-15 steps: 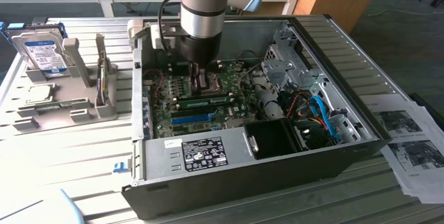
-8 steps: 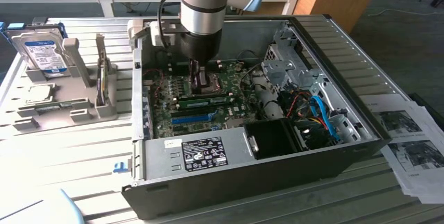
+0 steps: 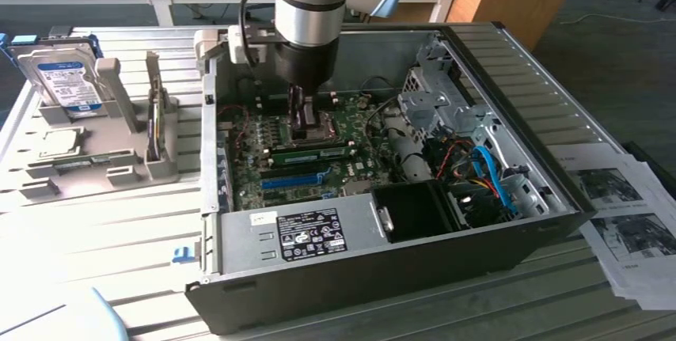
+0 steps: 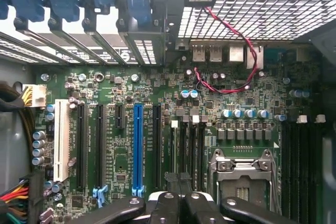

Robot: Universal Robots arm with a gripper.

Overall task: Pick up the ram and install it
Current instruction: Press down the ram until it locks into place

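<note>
The ram (image 3: pixel 313 151) looks like a long green stick with dark chips. It stands on its long edge in a slot on the motherboard (image 3: pixel 349 171), inside the open computer case. My gripper (image 3: pixel 309 130) hangs straight down into the case, just above the stick, beside the processor socket (image 3: pixel 313 123). In the wrist view its dark fingers (image 4: pixel 167 205) are pressed together with nothing between them, above the black memory slots (image 4: pixel 182 150) beside the socket (image 4: pixel 241 174). I cannot tell whether the tips touch the stick.
The case walls (image 3: pixel 507 72) ring the board. Cables and a drive cage (image 3: pixel 480 175) fill the exterior view's right side. A bright-blue slot (image 3: pixel 290 179) lies in front of the ram. A grey rack (image 3: pixel 116 159) outside holds a hard drive (image 3: pixel 63 76) and a thin upright card (image 3: pixel 157 131). Papers (image 3: pixel 623 222) lie at right.
</note>
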